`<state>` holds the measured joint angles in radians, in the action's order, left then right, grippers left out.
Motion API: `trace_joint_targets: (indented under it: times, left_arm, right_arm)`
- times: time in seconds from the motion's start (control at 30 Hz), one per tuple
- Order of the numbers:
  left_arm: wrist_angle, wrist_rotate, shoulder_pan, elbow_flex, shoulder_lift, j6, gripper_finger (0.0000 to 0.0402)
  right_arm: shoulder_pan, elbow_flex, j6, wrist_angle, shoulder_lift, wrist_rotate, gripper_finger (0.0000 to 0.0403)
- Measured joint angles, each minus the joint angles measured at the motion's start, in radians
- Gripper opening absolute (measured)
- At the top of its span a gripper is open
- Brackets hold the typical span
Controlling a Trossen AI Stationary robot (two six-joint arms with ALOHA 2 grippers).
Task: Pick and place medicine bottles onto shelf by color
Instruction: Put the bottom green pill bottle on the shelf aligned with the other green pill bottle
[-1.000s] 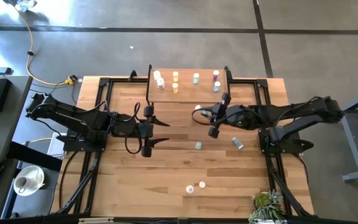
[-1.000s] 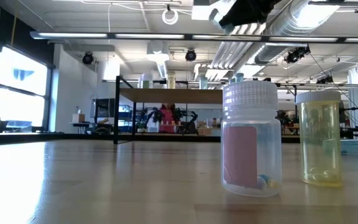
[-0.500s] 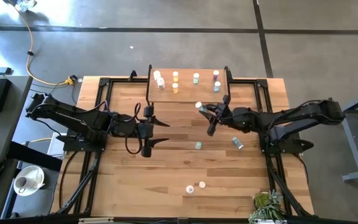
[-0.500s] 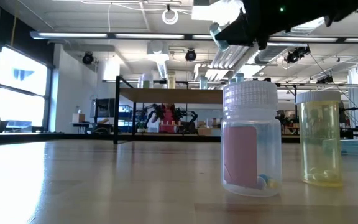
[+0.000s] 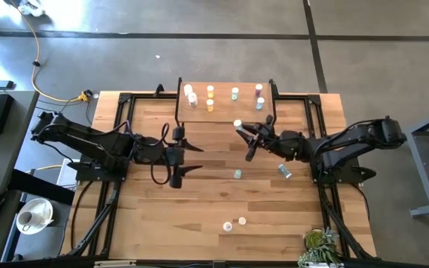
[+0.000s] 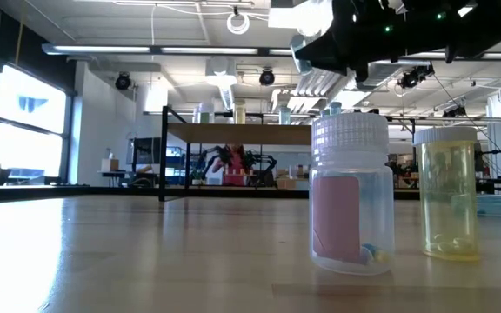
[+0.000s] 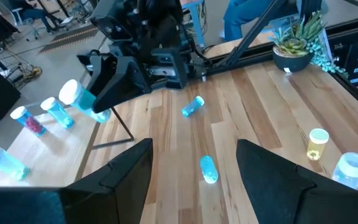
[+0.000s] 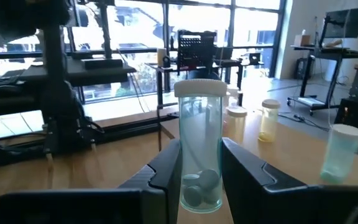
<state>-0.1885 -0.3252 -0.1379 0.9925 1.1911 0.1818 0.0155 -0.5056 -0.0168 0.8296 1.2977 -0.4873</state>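
Observation:
My right gripper (image 5: 249, 138) is shut on a clear teal bottle with a white cap (image 8: 199, 146), in the air just in front of the shelf (image 5: 226, 112). This light-wood board at the table's far edge carries white, yellow, green, pink and blue bottles standing on their bases. The held bottle also shows in the left wrist view (image 7: 87, 103). My left gripper (image 5: 191, 158) is open and empty over the table's left half. Two teal bottles (image 5: 237, 173) (image 5: 284, 171) lie on the table. A pink-labelled bottle (image 6: 352, 196) and a yellow one (image 6: 449, 193) stand near the front edge. My right gripper pinches the lower half of the teal bottle's body (image 8: 199, 180) between its two fingers (image 8: 168, 174), one on each side. The fingers come level from the table's right. The bottle stands about upright, cap up, clear of the table and of the shelf.
Black metal frames (image 5: 125, 100) (image 5: 315, 112) run along the table's left and right sides. A potted plant (image 5: 319, 244) stands at the front right corner. A teal bottle lies on the wood between the shelf and the front bottles.
My right gripper, still shut on the teal bottle, has turned about its wrist and moved a little toward the shelf. The bottle has stayed clear of the table. More of the arm has come into the low view.

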Motion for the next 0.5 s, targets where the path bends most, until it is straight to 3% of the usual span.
trace_joint_targets:
  times: [0.17,0.3,0.5]
  left_arm:
    - [0.076,0.010,0.012,-0.059,0.001,-0.008,0.0219]
    - [0.219,0.093,0.056,-0.154,0.001,-0.033,0.0214]
    - [0.477,0.206,0.147,-0.270,0.001,-0.074,0.0207]
  right_arm:
    - [0.028,0.000,-0.034,0.066,0.017,0.002,0.0085]
    - [0.054,-0.003,-0.036,0.073,0.015,0.002,0.0085]
    - [0.064,-0.003,-0.024,0.075,0.015,0.117,0.0085]
